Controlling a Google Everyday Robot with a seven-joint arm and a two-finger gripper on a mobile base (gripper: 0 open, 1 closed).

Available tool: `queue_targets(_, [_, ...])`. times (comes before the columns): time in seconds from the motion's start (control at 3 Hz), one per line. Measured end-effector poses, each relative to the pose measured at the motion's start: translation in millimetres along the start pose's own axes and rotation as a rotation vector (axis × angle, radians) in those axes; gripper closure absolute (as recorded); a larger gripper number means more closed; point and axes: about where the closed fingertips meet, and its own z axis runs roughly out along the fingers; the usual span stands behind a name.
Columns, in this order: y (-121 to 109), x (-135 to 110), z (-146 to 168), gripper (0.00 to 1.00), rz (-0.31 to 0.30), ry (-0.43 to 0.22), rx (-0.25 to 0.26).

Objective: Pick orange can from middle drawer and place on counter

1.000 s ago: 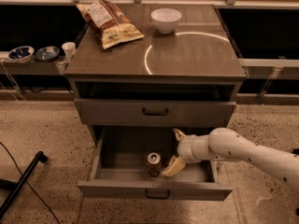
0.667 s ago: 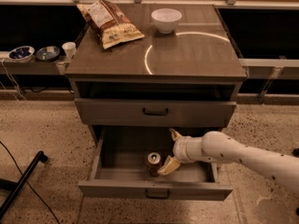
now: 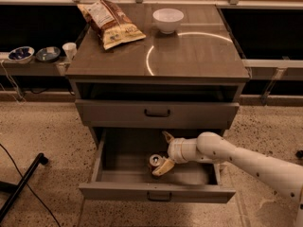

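Claw [image 3: 164, 153] travel is the whole of the change in the single camera view. Over the last second the white arm's two-finger claw has slid leftwards inside the wide, shallow grey middle drawer [image 3: 156, 193], closing most of the gap to the small orange-brown metal can [image 3: 155, 162]. It is spread open, one finger pointing up towards the drawer's back and the other reaching down just beside the can's right flank. Whether that lower finger touches the can is not clear. The can is not yet between the fingers.

The can itself has not moved. It stands upright on the drawer floor, near the front wall and about mid-width, silver top showing. The drawer remains pulled fully out beneath the shut grey upper drawer front [image 3: 156, 113].

Above, the glossy grey-brown cabinet surface [image 3: 199, 56] with its bright white arc carries a crumpled snack bag [image 3: 111, 22] and a white bowl [image 3: 168, 19], both unchanged.

By the look of it, the approach is nearly done. The grasp and the lift to the surface are still ahead.
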Motion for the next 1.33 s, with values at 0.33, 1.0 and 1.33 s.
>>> queue_targets(0.33, [2.2,5.0,19.0,0.18,-0.028,-0.042,-0.055])
queue_targets(1.0, [9.6,11.1,30.4,0.64,-0.143,0.056,-0.077])
queue_targets(1.33, [9.5,3.1,19.6,0.87,-0.147,-0.025,-0.073])
